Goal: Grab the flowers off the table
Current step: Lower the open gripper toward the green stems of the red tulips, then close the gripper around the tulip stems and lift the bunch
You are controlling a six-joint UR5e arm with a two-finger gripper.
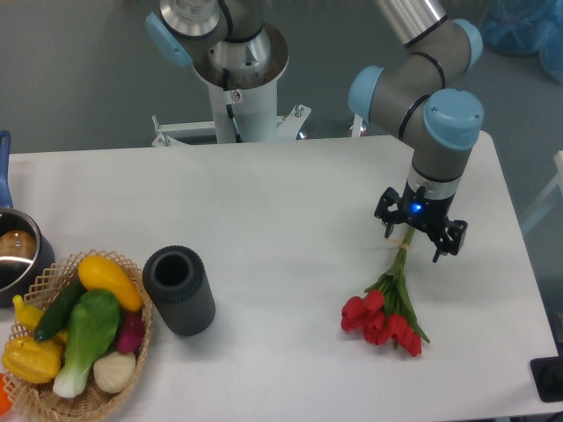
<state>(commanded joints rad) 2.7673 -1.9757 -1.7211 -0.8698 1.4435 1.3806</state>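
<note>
The flowers (384,318), a bunch of red tulips with green stems and a pale band, lie on the white table (290,202) at the right. Their heads point toward the front edge and their stems run up and back. My gripper (419,232) hangs over the stem ends with its black fingers (386,209) spread to either side, so it is open. The stem tips disappear under the gripper body. I cannot see whether a finger touches them.
A dark ribbed cylindrical vase (179,289) stands left of centre. A wicker basket (132,365) of vegetables sits at the front left, with a metal pot (18,255) behind it. The robot base (236,61) rises behind the table's back edge.
</note>
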